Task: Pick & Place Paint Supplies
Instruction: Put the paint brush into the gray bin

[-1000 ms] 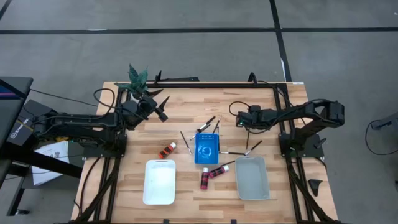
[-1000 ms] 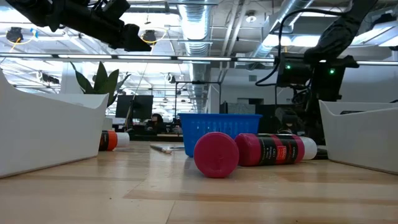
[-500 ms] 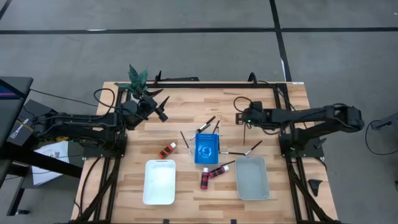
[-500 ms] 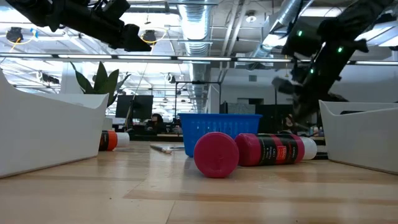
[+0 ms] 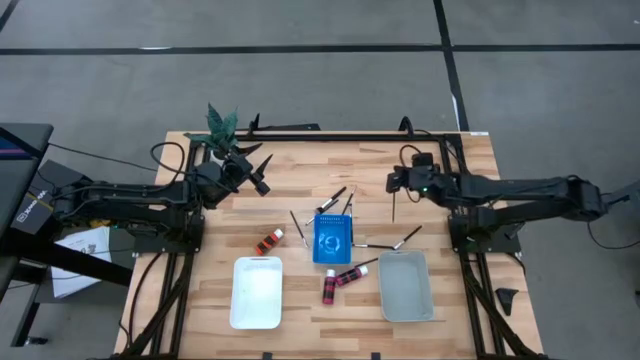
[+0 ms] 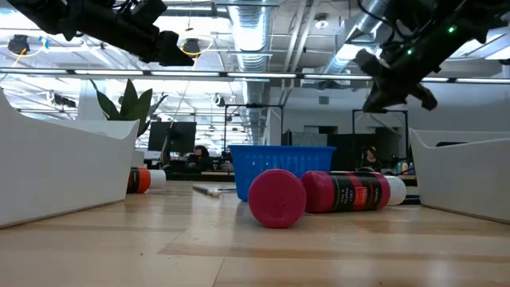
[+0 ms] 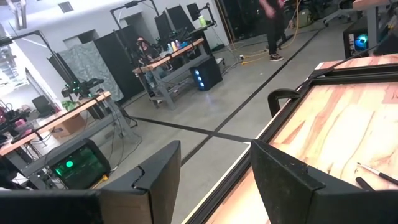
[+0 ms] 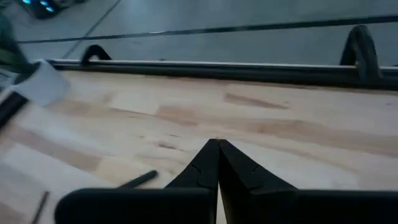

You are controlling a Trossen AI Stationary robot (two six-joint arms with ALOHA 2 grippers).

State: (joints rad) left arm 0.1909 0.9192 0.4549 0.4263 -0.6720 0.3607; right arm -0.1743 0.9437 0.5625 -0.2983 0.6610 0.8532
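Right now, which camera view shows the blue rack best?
The high view shows it best: the blue rack appears whole from above, at the table's middle, with brushes around it and two red bottles just in front. The low view shows only its front wall, partly behind those bottles. Neither wrist view shows it.

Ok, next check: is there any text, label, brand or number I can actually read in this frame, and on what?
None can be read.
Red paint bottle lying nearest the low camera: dark label with small print, too blurred to read.
Blue rack: white mark on top, too small to read.
Dark box at the left arm's base: white lettering, too small to read.
Papers beside the table: print too small to read.
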